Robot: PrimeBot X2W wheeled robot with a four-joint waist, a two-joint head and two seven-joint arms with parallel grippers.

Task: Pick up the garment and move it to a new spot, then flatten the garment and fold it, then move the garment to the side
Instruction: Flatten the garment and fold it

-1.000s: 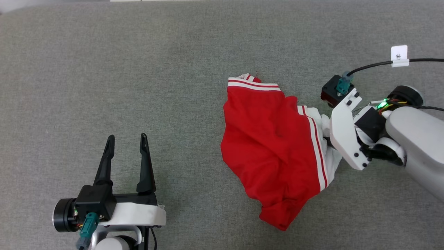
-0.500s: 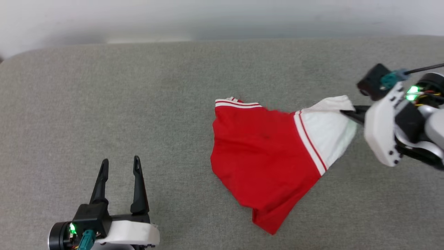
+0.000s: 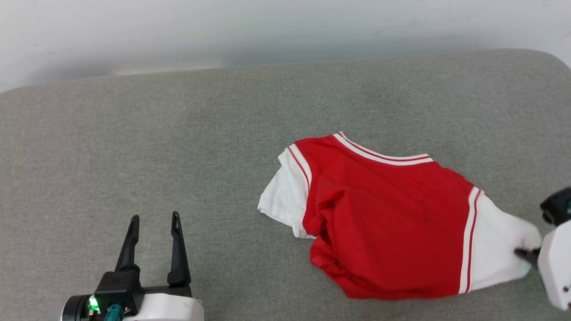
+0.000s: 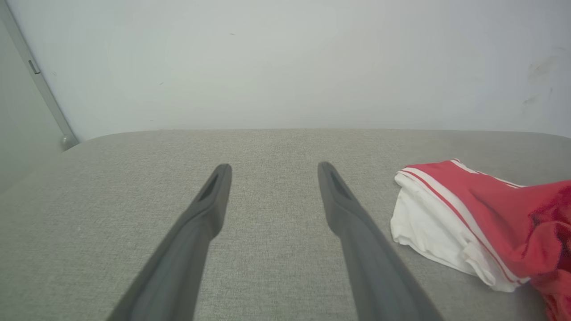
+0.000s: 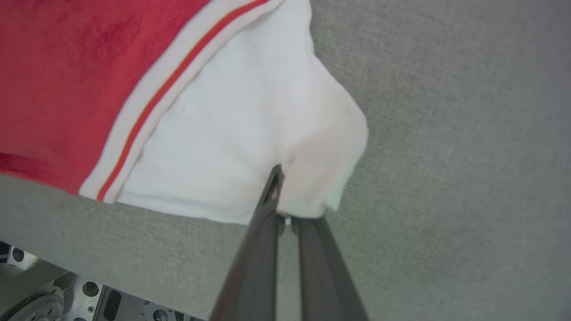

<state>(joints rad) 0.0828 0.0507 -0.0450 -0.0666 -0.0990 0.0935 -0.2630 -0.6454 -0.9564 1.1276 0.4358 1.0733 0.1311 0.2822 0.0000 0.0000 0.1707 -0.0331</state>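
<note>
Garment: the garment [image 3: 388,223] is a soft, rumpled red shirt with white short sleeves and red-white stripe trim along the neckline and sleeve seams. Its lower hem is bunched in folds.
Garment's place: it lies spread on the grey surface [image 3: 178,156], at 4 o'clock from the middle of the head view. The neckline is toward 12 o'clock, one sleeve is at 9 o'clock and the other at 4 o'clock.
Surface: a fine woven cloth padding with a rounded far edge.
Wall: the pale wall [image 3: 267,31] is plain and stands beyond the surface at 12 o'clock.
In the way: the sleeve cloth covers one fingertip in the right wrist view.
Right gripper: the right gripper [image 5: 285,207] is at the garment's 4 o'clock. Its fingers are pinched together on the white sleeve's edge, and the cloth puckers around them.
Left gripper: the left gripper [image 3: 154,219] is at 7 o'clock in the head view. Its fingers are spread apart and hold nothing, well apart from the garment.
</note>
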